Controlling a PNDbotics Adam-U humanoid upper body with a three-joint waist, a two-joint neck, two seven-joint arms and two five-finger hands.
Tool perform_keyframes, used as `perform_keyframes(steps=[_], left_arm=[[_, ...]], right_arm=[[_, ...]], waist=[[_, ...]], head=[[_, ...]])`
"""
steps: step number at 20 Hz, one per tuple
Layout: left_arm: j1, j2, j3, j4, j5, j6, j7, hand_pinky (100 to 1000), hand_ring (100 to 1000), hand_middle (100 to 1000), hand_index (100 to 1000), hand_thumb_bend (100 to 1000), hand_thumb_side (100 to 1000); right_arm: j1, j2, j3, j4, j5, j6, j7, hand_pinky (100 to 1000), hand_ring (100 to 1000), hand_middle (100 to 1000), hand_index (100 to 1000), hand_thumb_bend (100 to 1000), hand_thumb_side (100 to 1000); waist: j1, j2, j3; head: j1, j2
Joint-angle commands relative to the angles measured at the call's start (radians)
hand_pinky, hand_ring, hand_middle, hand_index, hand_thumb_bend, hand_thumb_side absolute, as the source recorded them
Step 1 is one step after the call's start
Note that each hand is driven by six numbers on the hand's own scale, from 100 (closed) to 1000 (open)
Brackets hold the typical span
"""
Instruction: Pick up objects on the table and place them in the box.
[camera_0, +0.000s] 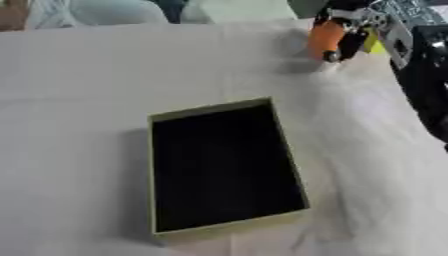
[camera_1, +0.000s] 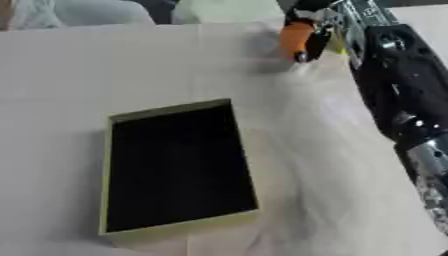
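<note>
**Right hand on the orange object at the far corner**

Your worktop is covered by a pale, lightly creased cloth that fills nearly the whole view. Past its far edge, around 12 o'clock, you see only blurred light shapes.

Your right arm comes in along the right side, black with a silver joint low down, reaching away to about 1 o'clock. There your right hand has its fingers curled around an orange object, which sits close above the cloth. A bit of yellow shows just behind the hand.

The orange object stands roughly upright, long axis running 12 to 6.

The box lies open at centre, dark inside with pale yellow-green walls, its long axis running 12 to 6, tilted slightly. It is well apart from the hand.
</note>
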Motion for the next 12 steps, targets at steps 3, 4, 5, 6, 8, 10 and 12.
perform_keyframes(steps=[3, 4, 5, 6, 8, 10, 12], left_arm=[[-0.005, 0.019, 0.002, -0.015, -0.002, 0.002, -0.002, 871, 588, 649, 800, 413, 808], [-0.005, 0.02, 0.002, -0.015, -0.001, 0.002, -0.002, 871, 588, 649, 800, 413, 807], [-0.005, 0.021, 0.003, -0.015, -0.001, 0.002, -0.001, 870, 588, 649, 799, 414, 805], [-0.005, 0.022, 0.003, -0.015, 0.0, 0.002, -0.001, 870, 589, 649, 800, 414, 804], [-0.006, 0.025, 0.003, -0.015, 0.001, 0.001, -0.001, 870, 589, 650, 799, 415, 802], [-0.007, 0.028, 0.004, -0.015, 0.001, 0.001, 0.0, 869, 590, 650, 800, 417, 800], [-0.007, 0.031, 0.005, -0.015, 0.002, 0.001, 0.001, 869, 590, 650, 800, 417, 799]], right_arm=[[-0.02, -0.02, -0.006, -0.086, 0.014, 0.021, -0.081, 561, 444, 324, 460, 263, 100], [-0.02, -0.02, -0.005, -0.087, 0.011, 0.021, -0.097, 556, 439, 319, 457, 255, 100], [-0.02, -0.021, -0.002, -0.086, 0.006, 0.02, -0.114, 556, 441, 321, 461, 255, 100], [-0.02, -0.023, 0.001, -0.085, 0.0, 0.018, -0.13, 559, 445, 325, 466, 254, 100], [-0.02, -0.028, 0.011, -0.085, -0.014, 0.01, -0.158, 567, 453, 334, 478, 235, 100], [-0.02, -0.039, 0.024, -0.102, -0.039, -0.007, -0.165, 569, 455, 337, 484, 220, 100], [-0.017, -0.055, 0.04, -0.138, -0.069, -0.027, -0.163, 570, 457, 341, 490, 203, 100]], waist=[[-0.003, -0.027, -0.003], [-0.004, -0.029, -0.004], [-0.005, -0.031, -0.005], [-0.005, -0.033, -0.007], [-0.007, -0.035, -0.01], [-0.009, -0.039, -0.015], [-0.011, -0.044, -0.02]], head=[[0.0, -0.003], [-0.001, -0.002], [-0.001, 0.0], [0.0, 0.002], [0.001, 0.006], [0.001, 0.013], [0.002, 0.019]])
